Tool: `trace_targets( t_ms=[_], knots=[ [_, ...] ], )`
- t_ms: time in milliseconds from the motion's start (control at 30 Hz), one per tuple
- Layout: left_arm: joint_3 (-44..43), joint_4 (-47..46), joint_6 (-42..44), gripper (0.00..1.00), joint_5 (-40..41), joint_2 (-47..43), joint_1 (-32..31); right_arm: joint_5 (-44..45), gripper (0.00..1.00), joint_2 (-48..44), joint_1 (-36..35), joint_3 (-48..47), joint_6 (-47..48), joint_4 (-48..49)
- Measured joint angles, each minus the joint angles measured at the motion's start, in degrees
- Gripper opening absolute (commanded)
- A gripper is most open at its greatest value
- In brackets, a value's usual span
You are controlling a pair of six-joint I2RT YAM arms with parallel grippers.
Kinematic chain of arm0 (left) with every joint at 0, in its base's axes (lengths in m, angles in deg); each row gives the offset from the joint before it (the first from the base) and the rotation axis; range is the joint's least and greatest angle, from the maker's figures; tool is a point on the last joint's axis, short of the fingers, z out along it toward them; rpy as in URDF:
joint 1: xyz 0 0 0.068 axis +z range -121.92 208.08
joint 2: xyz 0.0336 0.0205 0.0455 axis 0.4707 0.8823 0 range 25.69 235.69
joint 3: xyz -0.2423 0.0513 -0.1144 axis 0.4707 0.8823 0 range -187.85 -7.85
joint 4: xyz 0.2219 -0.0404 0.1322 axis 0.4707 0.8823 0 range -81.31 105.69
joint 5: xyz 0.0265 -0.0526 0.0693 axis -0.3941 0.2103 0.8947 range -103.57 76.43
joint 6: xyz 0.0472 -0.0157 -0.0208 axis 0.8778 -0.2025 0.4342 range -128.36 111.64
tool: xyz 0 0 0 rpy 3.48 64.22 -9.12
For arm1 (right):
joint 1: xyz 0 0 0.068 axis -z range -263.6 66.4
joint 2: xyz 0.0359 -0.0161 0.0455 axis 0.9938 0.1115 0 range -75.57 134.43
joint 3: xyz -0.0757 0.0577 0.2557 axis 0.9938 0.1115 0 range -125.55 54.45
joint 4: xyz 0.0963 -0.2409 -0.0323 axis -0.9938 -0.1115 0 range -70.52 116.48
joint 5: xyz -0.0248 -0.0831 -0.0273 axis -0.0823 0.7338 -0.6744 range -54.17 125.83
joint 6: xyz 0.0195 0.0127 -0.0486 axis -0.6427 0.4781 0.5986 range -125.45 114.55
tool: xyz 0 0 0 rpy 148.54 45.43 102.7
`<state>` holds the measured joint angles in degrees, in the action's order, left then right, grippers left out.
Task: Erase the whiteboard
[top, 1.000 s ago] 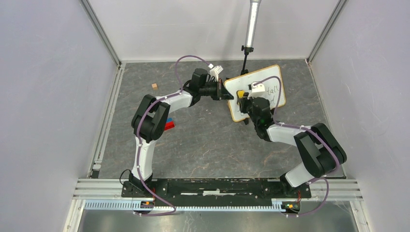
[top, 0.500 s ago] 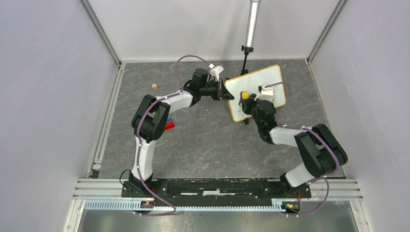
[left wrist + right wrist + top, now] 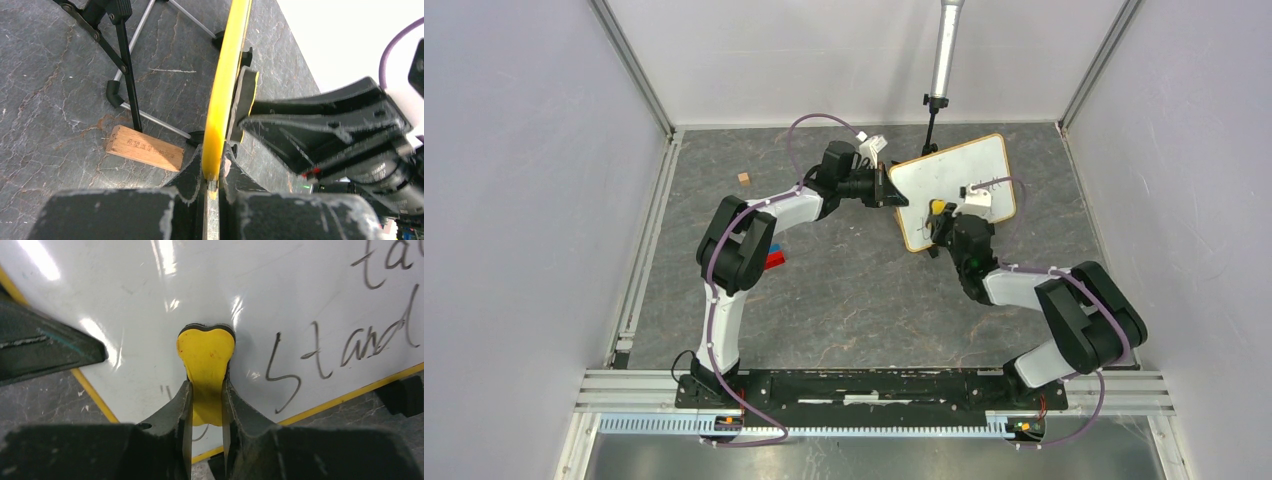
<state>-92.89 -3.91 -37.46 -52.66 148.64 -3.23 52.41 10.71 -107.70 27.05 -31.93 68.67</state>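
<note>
The whiteboard has a yellowish frame and stands tilted at the back of the table. My left gripper is shut on its left edge. In the left wrist view the frame's edge runs up from between the gripper. My right gripper is shut on a yellow eraser pressed against the board's lower left part. In the right wrist view the eraser sits between the gripper on the white surface. The dark handwriting "stand" lies to its right.
A tripod with a pole stands behind the board; its legs and a wooden block lie close behind it. A small wooden cube and red and blue blocks lie left. Walls close three sides.
My right gripper has slid the eraser across the board, down toward its near edge and a little right. The left gripper has kept its hold on the board's edge.
</note>
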Motion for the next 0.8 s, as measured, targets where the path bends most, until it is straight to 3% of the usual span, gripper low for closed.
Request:
trace_targets(
  t_ms=[333, 800],
  knots=[
    [-0.02, 0.24, 0.02, 0.02, -0.04, 0.0, 0.09, 3.65, 0.12, 0.68, -10.12, -0.81, 1.25, -1.14],
    [-0.44, 0.17, 0.85, 0.02, 1.09, 0.0, -0.39, -4.33, 0.1, -0.57, 3.19, 0.26, -4.52, -2.27]
  ],
)
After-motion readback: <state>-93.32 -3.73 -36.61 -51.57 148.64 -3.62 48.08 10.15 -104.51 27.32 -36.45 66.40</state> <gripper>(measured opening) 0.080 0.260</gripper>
